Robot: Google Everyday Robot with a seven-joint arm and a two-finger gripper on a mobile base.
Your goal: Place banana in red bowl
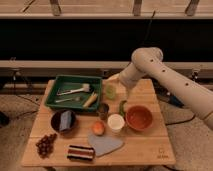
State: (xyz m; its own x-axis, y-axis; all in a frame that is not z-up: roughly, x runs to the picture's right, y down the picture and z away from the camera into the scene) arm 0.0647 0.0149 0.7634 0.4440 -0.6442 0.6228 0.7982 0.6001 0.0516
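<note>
The banana [90, 100] lies inside the green tray [52, 95], at its front right corner. It is pale yellow and set on a slant, with its upper end toward the tray's right wall. Two light-coloured utensils [74, 90] lie beside it in the same tray, further left. The tray sits at the back left of the wooden counter [150, 146].

The red bowl [139, 118] stands on the right half of the counter, well apart from the banana, and nothing can be seen inside it. A white cup [116, 122] is just beside its left rim, and a dark green pepper [122, 107] curves at its upper left edge.

The pale arm [150, 65] reaches in from the right and bends down toward the counter's back middle. Its tool [111, 82] hangs near a small green cup [110, 91] just right of the tray — above it, as far as can be judged. The tool is open; it holds nothing that can be seen.

A dark can [103, 110] stands in front of the tray, between the banana and the white cup. Further forward are a round orange fruit [98, 128], a dark bowl [63, 121] with something bluish in it, a bunch of grapes [46, 144], a striped block [80, 152] and a grey-blue flat piece [105, 144].
</note>
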